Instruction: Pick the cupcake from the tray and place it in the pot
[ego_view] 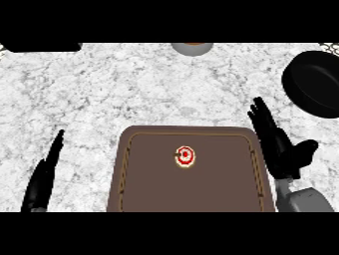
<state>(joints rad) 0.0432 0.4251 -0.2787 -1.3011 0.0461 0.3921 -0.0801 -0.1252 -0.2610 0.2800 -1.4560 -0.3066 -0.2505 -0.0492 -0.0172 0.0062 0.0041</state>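
Note:
A small cupcake (185,156) with red and white topping stands near the middle of the brown tray (143,189). The black pot (323,83) sits at the far right of the counter. My right hand (279,147) hovers over the tray's right edge, fingers straight and pointing away, thumb spread to the right; it is open and a hand's width right of the cupcake. My left hand (44,174) rests open at the lower left, fingers up, well left of the tray.
A grey bowl-like object (192,48) shows at the counter's far edge, centre. A dark object (44,47) lies at the far left corner. Marble counter (128,89) stretches between the tray and the far edge.

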